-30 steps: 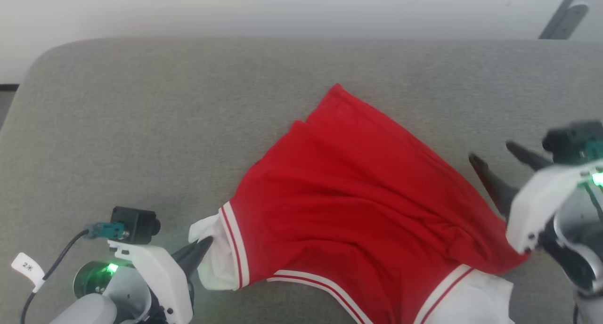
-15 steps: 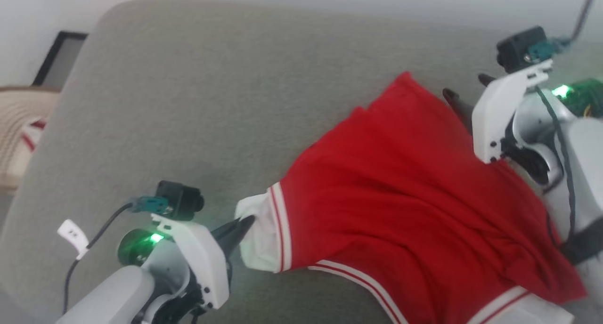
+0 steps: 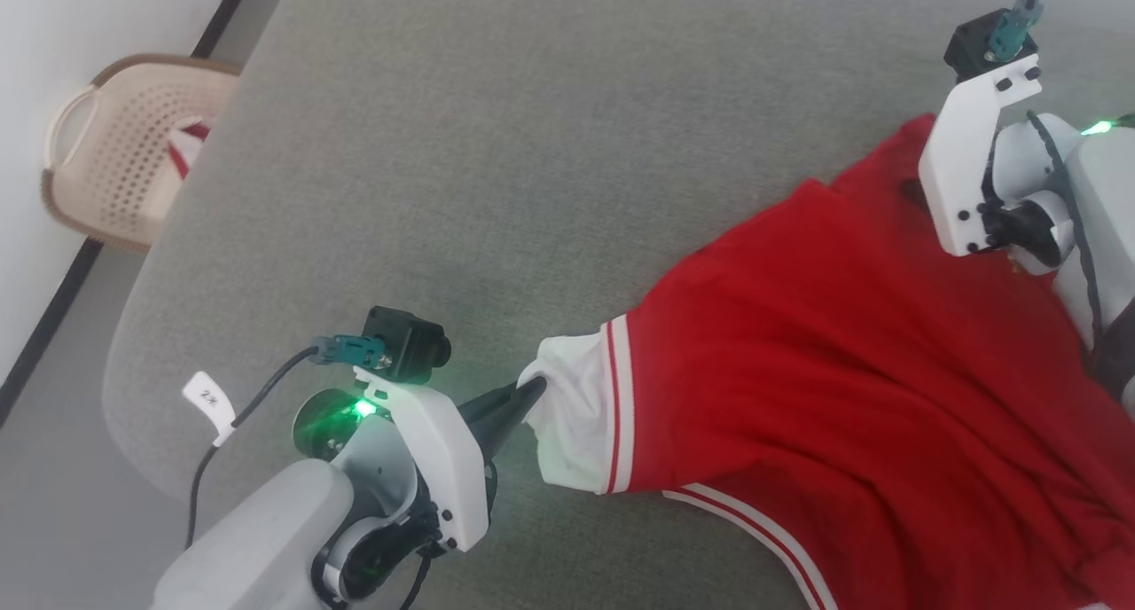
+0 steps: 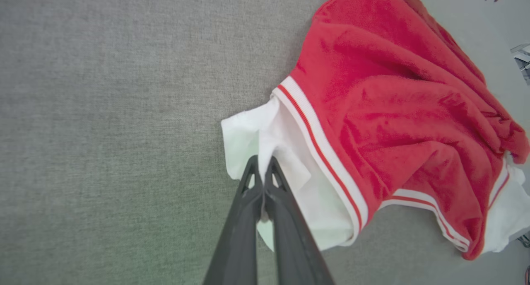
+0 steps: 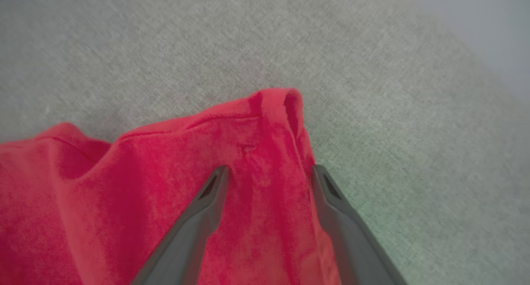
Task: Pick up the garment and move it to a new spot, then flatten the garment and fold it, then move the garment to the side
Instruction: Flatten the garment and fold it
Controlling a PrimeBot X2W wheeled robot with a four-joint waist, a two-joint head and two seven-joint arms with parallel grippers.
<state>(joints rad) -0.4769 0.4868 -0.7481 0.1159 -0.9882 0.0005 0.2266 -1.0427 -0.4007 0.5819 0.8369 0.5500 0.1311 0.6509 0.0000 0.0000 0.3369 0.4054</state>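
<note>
Lying on the right part of the grey tabletop (image 3: 532,149), the garment (image 3: 842,371) leaves open room leftward to the rounded edge. The left pincer (image 4: 261,163) stays clamped on its white panel (image 3: 572,415). The right pincer (image 5: 269,169), spread wide, has moved astride the far red corner.

The garment (image 3: 842,397) lies on the padded surface (image 3: 497,149), toward its right side. The left gripper (image 3: 530,390) grips the garment's left end, and the right gripper (image 5: 269,171) straddles its far corner. A basket (image 3: 106,149) stands on the floor (image 3: 53,468) beyond the surface's far left edge, with what seems to be a cloth (image 3: 184,144) inside.
</note>
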